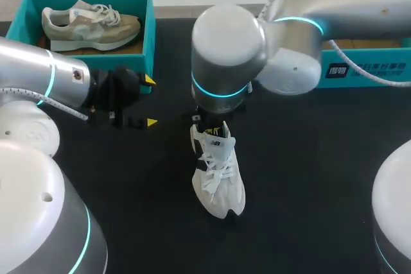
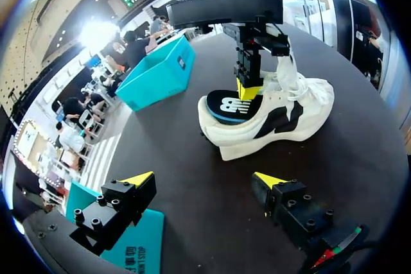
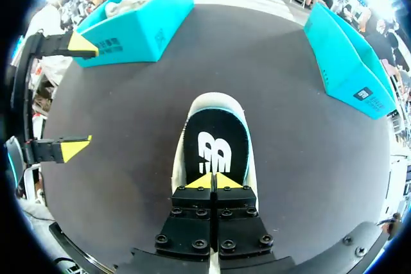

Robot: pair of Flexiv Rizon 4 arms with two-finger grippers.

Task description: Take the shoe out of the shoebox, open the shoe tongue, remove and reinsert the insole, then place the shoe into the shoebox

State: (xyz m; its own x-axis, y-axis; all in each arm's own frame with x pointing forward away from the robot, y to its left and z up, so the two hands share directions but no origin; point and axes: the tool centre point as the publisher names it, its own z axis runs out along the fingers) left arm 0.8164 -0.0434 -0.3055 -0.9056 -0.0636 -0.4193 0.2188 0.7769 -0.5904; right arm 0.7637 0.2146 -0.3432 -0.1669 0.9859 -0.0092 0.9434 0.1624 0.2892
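Our right gripper presses on the black, teal-edged insole protruding from the heel of the white, black-trimmed shoe standing on the dark table; our left gripper is spread wide beside the teal shoebox.

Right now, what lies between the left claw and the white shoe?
Nothing: only bare table separates the left claw from the shoe, seen best in the left wrist view.

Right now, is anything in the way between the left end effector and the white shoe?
Nothing visible: only bare black table lies between the left end effector and the white lace-up sneaker. The right end effector presses on its black insole from above.
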